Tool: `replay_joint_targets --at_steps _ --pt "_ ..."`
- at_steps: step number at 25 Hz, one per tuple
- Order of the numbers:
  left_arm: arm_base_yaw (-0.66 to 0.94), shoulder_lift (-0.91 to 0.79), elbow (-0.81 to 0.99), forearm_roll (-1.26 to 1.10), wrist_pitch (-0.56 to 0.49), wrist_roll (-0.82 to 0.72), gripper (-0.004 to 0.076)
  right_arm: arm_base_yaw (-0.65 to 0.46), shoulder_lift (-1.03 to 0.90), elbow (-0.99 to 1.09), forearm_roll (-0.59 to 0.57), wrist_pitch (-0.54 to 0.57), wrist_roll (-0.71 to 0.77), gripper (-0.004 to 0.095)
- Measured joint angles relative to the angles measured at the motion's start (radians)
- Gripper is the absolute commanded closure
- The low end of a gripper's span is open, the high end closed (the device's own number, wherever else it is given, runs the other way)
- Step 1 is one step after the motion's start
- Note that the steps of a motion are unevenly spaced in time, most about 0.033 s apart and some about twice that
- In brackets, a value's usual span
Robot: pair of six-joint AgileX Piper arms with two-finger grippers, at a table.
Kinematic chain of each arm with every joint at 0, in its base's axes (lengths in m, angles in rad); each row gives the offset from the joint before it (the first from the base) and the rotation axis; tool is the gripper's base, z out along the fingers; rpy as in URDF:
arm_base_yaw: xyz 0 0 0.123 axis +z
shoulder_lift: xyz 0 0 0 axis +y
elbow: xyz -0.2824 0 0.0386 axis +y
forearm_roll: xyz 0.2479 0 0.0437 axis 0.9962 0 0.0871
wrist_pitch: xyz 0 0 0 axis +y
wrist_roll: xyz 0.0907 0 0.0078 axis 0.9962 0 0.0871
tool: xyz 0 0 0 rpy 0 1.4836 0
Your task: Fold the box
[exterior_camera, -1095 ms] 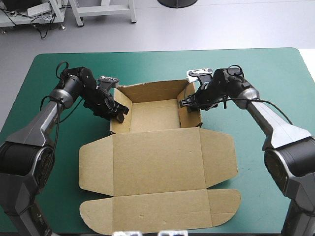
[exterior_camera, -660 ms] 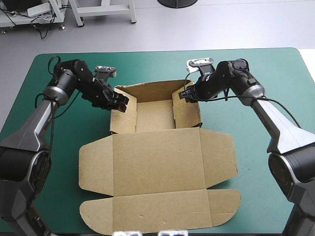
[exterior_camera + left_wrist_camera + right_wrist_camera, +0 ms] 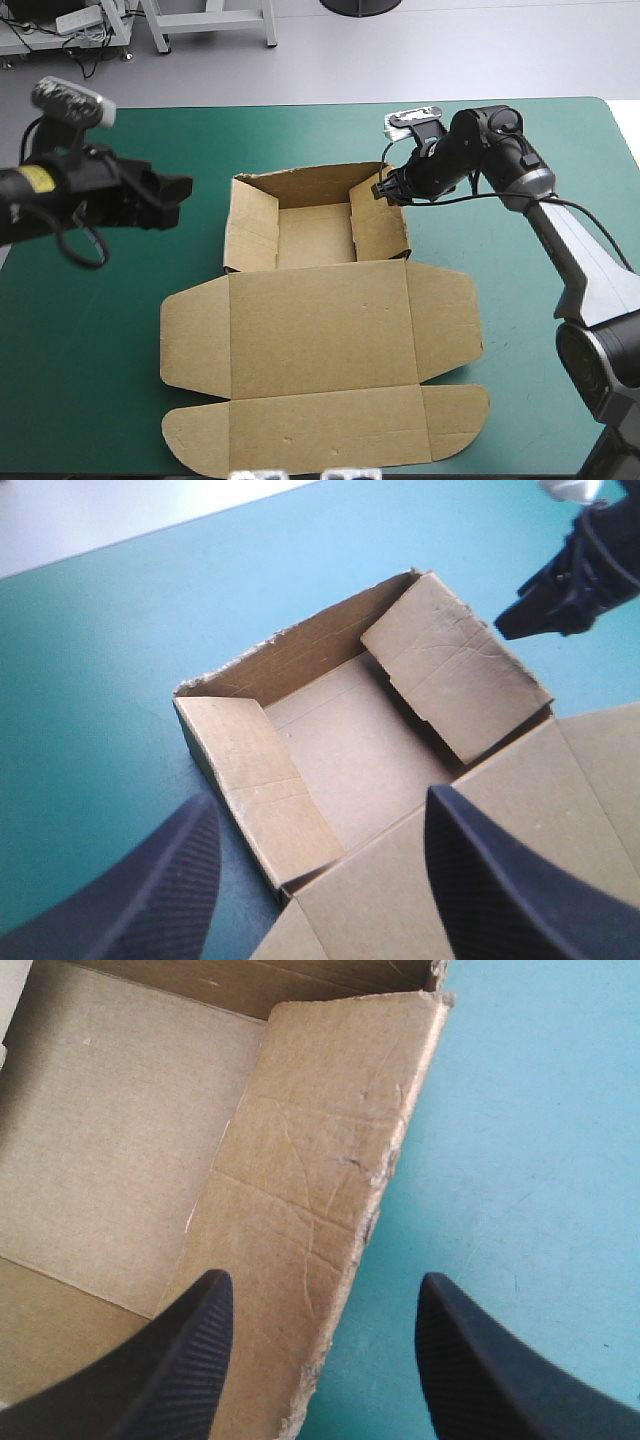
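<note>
While the brown box (image 3: 300, 300) sits mid-table on the teal-green cover (image 3: 520, 140), you've got its far part up as an open tray (image 3: 313, 235), side walls leaning inward, and the lid (image 3: 330, 380) flat toward the near edge, rounded tabs at its sides. Board is matte, creased and scuffed on the walls, ragged along cut edges. Your left gripper (image 3: 175, 200) hangs raised over the cover well left of the tray, fingers spread wide, holding nothing. Your right gripper (image 3: 383, 190) is at the tray's right wall near the far corner, fingers likewise wide apart, empty. High view hides that gap; right wrist view shows the wall's frayed top edge running between the ribbed black fingers, tray floor by one, bare cover by the other. Left wrist view alone shows the right gripper's dark tip just outside that wall.
</note>
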Motion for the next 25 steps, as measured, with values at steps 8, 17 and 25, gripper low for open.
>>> replay_joint_targets --at_steps 8,17,25 --pt "0.000 -0.495 0.477 0.069 0.001 0.008 0.0293 0.000 0.047 0.000 -0.003 -0.026 0.015 0.0396" --pt "0.000 -0.754 0.845 0.095 0.001 0.011 0.0305 0.000 0.175 0.000 0.001 -0.044 0.031 0.0911" --pt "0.000 -0.780 0.944 0.124 0.001 0.035 0.0305 -0.014 0.135 -0.043 -0.225 -0.021 0.105 0.0913"
